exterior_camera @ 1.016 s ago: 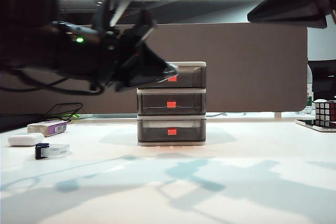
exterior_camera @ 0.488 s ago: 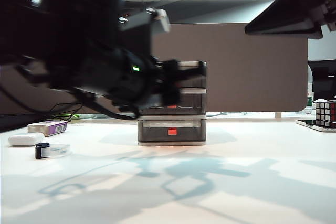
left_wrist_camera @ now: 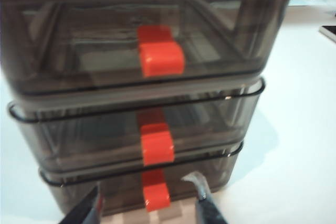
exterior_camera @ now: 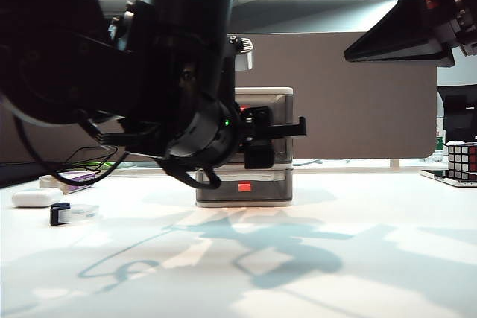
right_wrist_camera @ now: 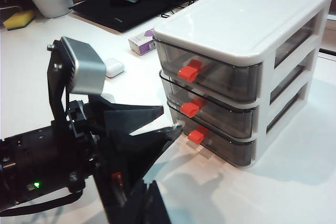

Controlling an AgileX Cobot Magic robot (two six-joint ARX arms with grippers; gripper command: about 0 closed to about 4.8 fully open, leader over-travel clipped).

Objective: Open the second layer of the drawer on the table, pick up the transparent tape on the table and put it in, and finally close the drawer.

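The drawer (right_wrist_camera: 242, 72) stands in the middle of the table (exterior_camera: 373, 258), toward the far side, a white frame with three smoky grey tiers, all pushed in; through the translucent fronts I can make out nothing lying in any of them, though the close view from the left wrist is blurred. The second layer (left_wrist_camera: 142, 135) sits flush between the top and bottom tiers, its red-orange handle (left_wrist_camera: 157, 147) sticking out toward the near side. The left gripper (left_wrist_camera: 149, 200) hangs low just in front of the drawer, its two fingers parted and empty, one to each side of the bottom tier's handle (left_wrist_camera: 156, 196); I cannot tell whether they touch it. In the exterior view the left arm (exterior_camera: 171, 94) looms large and dark, covering most of the drawer. The right gripper (exterior_camera: 402, 35) is up high at the right, well apart from everything; whether its pincer is wide or narrow I cannot tell. The transparent tape (exterior_camera: 73, 214) lies on the table at the near left, black cutter end to the left; just beyond it sit a white oval case (exterior_camera: 36, 198) and a purple-and-white box (exterior_camera: 71, 179); a colour cube (exterior_camera: 462, 160) rests at the far right edge.
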